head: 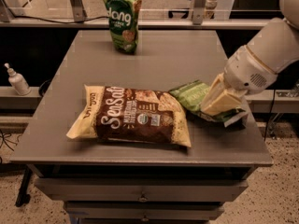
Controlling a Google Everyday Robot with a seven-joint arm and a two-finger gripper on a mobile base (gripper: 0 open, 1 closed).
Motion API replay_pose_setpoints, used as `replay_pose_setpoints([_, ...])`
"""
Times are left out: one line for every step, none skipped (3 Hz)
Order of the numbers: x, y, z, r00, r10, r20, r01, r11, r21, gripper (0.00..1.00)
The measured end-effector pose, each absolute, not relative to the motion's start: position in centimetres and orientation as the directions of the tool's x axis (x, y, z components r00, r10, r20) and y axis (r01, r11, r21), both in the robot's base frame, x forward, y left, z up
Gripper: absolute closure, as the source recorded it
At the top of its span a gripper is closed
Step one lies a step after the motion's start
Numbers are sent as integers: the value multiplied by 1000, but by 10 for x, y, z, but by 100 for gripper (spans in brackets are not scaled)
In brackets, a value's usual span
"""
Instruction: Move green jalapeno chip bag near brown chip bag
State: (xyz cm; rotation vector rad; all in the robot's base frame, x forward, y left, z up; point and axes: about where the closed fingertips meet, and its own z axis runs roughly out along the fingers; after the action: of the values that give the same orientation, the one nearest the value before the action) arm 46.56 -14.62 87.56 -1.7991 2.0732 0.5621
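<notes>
Two-finger gripper [223,101] opening on small crinkly light-green jalapeno chip bag [190,94] | bag low on grey table [177,55], just beside large flat dark-brown chip bag [135,118], right end | advice: settle flat, release gently, lift straight up.

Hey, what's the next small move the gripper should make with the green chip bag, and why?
Probably keep opening the gripper and let go. It sits at the table's right side, opening on the green jalapeno chip bag, which seems to lie on the tabletop with its left end right beside the brown chip bag, possibly touching it.
</notes>
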Motion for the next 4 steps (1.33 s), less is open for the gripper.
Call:
replay_pose_setpoints([438, -140, 859, -117, -861, -496, -990, 64, 123, 59])
replay_pose_setpoints([427, -125, 858, -69, -863, -501, -990, -2, 140, 35])
replay_pose_setpoints([425, -110, 861, -26, -859, -512, -988, -55, 142, 13])
replay_pose_setpoints([429, -103, 869, -7, -850, -527, -989, -73, 130, 0])
